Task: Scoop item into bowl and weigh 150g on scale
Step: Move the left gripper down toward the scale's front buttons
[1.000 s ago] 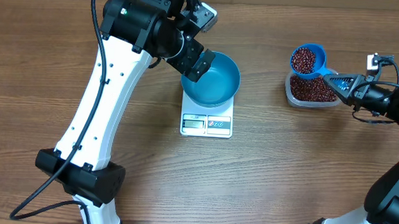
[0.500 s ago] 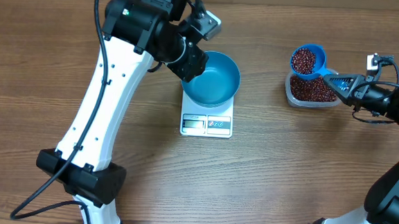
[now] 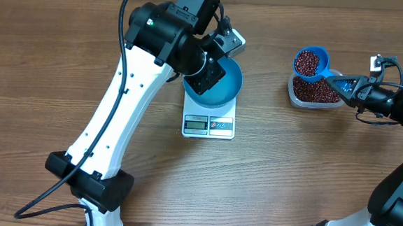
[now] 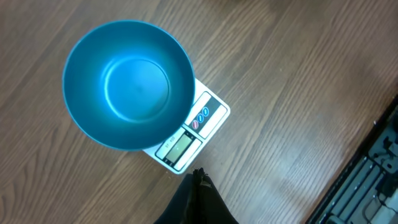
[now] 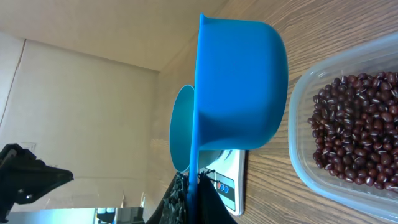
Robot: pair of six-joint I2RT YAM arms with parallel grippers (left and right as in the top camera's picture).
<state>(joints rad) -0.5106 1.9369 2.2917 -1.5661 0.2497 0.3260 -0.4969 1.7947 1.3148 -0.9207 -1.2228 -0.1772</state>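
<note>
on the wooden worktop (image 3: 310, 176) the left jaws hang clenched and empty high above the light blue bowl (image 4: 127, 84). the bowl sits bare on the white scale (image 3: 208, 125), whose display edge faces the robot. the clear tub (image 5: 300, 134) lies well apart to the right. there the right jaws are clamped on the handle of the blue scoop (image 5: 245, 87). the scoop's long axis runs left from those jaws, its cup pointing toward the bowl and heaped with beans (image 5: 351, 124) above the tub. the coming carry likely goes leftward along that axis. the left arm is nearer and partly covers the bowl.
</note>
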